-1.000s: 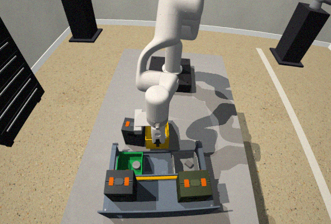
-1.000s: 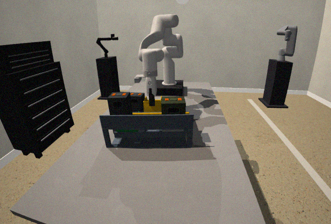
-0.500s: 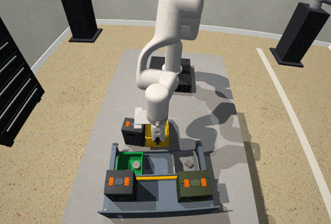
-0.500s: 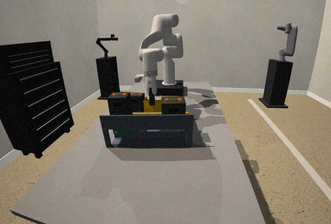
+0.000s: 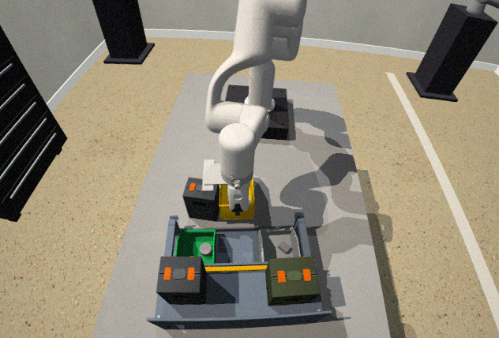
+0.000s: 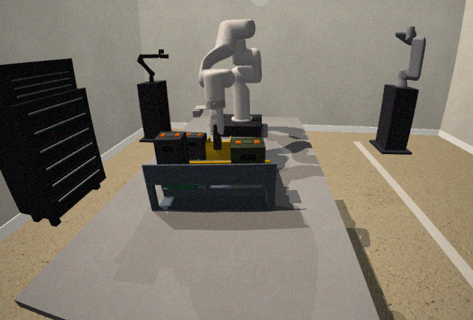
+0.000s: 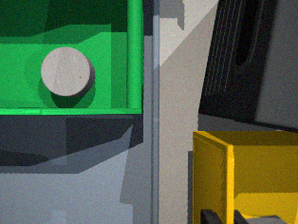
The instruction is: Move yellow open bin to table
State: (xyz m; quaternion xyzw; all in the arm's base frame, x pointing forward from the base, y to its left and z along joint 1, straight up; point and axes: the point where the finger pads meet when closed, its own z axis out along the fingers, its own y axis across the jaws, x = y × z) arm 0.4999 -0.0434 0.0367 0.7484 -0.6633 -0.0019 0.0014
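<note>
The yellow open bin is upright over the table just behind the shelf [image 5: 238, 272], touching or nearly touching a black latched case [image 5: 199, 201] on its left. My gripper [image 5: 237, 209] points straight down and is shut on the bin's wall. The bin also shows in the exterior view [image 6: 215, 150] and in the wrist view [image 7: 247, 176], where my fingertips sit at its edge. The arm hides what is inside the bin. I cannot tell whether the bin rests on the table.
On the shelf's lower level stand a green open bin [image 5: 194, 244] with a grey disc [image 7: 65, 71] and a grey open bin [image 5: 282, 245] with a grey block. On the shelf's upper level stand a black case [image 5: 180, 279] and an olive case [image 5: 292, 279].
</note>
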